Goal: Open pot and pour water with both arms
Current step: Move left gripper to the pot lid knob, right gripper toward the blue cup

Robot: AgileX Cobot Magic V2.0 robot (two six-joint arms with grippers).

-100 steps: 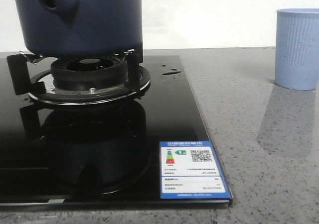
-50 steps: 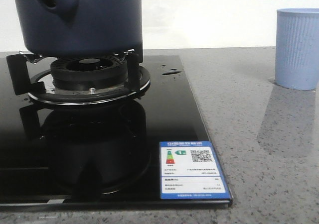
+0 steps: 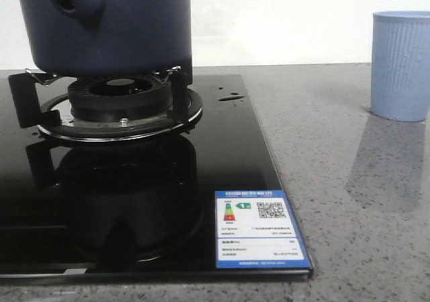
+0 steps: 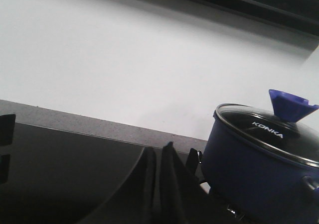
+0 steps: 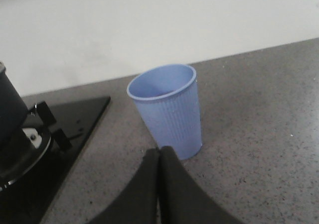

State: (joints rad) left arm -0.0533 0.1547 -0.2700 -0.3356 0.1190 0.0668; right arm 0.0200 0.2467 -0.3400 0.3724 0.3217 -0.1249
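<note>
Pot [image 3: 111, 27] sits on the stove grate [image 3: 178, 97] over the burner [image 3: 117, 94], glass lid [image 4: 266, 129] on (blue knob [image 4: 290, 105] on top), side handle facing the front camera. Left gripper [image 4: 158, 157] has its fingers pressed together with nothing between them, off to the side of the pot and clear of it. Right gripper [image 5: 159, 157] likewise closed and empty, tips just short of the light blue cup [image 5: 169, 109] on the counter [image 3: 349, 181], though contact is hard to judge from the wrist view.

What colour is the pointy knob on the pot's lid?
Bright blue. The knob sits atop the glass lid, seen best in the left wrist view.
</note>
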